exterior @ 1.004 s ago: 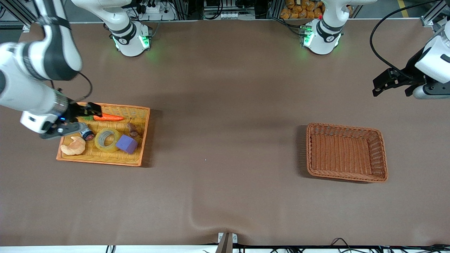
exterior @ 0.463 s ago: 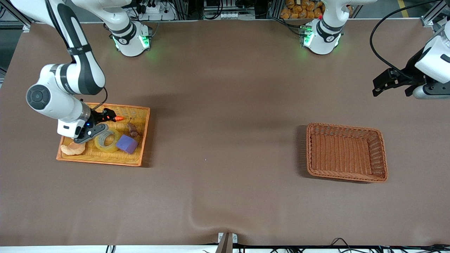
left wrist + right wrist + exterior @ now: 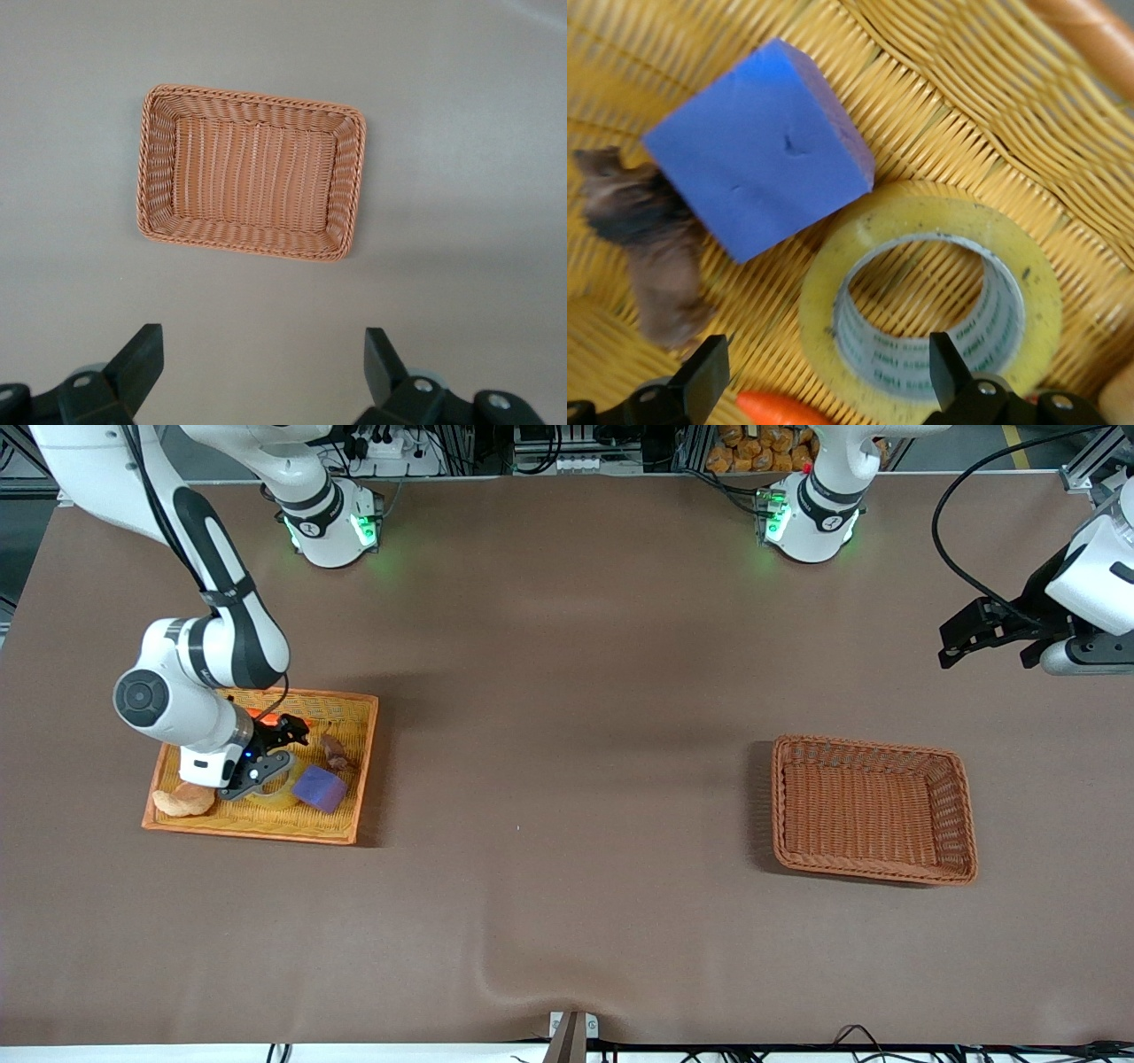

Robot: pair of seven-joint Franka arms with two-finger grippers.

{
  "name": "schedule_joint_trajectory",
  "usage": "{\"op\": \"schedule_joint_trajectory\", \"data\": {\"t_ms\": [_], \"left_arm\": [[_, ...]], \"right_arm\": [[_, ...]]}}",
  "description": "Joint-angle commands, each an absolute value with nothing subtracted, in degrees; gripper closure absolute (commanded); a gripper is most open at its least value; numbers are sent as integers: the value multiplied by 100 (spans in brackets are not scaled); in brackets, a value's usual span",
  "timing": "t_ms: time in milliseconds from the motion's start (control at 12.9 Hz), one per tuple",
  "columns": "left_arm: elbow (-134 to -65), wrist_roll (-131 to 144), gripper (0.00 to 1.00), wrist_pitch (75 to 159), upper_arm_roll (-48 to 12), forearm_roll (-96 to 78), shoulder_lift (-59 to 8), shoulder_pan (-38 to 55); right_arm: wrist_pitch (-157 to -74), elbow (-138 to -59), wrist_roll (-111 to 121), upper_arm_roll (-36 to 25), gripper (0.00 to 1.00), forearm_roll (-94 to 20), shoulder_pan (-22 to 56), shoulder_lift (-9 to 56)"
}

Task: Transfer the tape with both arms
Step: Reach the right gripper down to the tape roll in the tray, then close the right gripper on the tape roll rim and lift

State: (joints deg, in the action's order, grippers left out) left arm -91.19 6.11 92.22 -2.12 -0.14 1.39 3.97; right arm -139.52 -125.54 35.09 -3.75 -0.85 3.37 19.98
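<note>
Tape roll (image 3: 932,299), translucent yellowish w/ grey-white core, lies flat in the yellow wicker tray (image 3: 350,775), touching the purple foam cube (image 3: 319,787). We see the right gripper (image 3: 266,757) low over it, fingers apart, holding nothing. Left gripper (image 3: 990,631) waits w/ fingers spread, up over the table near the empty brown wicker basket (image 3: 948,763).

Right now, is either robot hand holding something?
No, nothing is held. The right gripper hangs open over the tape in the yellow tray. The left gripper waits open, high above the brown basket.

Robotics lab. Two bench-mounted arms' bases (image 3: 332,522) stood at a brown-covered table (image 3: 567,797). Aluminium framing (image 3: 1090,460), cabling along its edge.
</note>
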Motion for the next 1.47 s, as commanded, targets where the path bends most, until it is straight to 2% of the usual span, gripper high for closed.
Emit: {"op": "schedule_joint_trajectory", "data": {"t_ms": [0,232,309,386,618,1004,1158,1390], "left_arm": [[-9062,501,0,9237,-220,26,123,360],[-9044,501,0,9272,-167,-44,88,360],[-8931,544,0,9272,-176,-18,79,386],[-8869,571,0,9272,-176,-18,79,413],[-8868,545,0,9272,-176,-44,62,370],[-8859,510,0,9272,-167,-44,-35,360],[-8859,510,0,9272,-167,-35,-35,360],[-8859,536,0,9272,-167,-26,-35,369]], "right_arm": [[-14308,-12586,3805,-352,7,-105,185,2250],[-14230,-12577,3806,-352,76,-105,220,2250],[-14169,-12560,3806,-360,92,-105,246,2233],[-13985,-12507,3771,-360,100,-105,255,2180],[-13484,-12314,3735,-352,100,-105,272,1952],[-11026,-10656,3710,-291,100,-140,386,1381],[-10339,-9830,3290,-202,100,-193,736,1415],[-10274,-9406,1835,-202,100,-211,1798,1546]]}}
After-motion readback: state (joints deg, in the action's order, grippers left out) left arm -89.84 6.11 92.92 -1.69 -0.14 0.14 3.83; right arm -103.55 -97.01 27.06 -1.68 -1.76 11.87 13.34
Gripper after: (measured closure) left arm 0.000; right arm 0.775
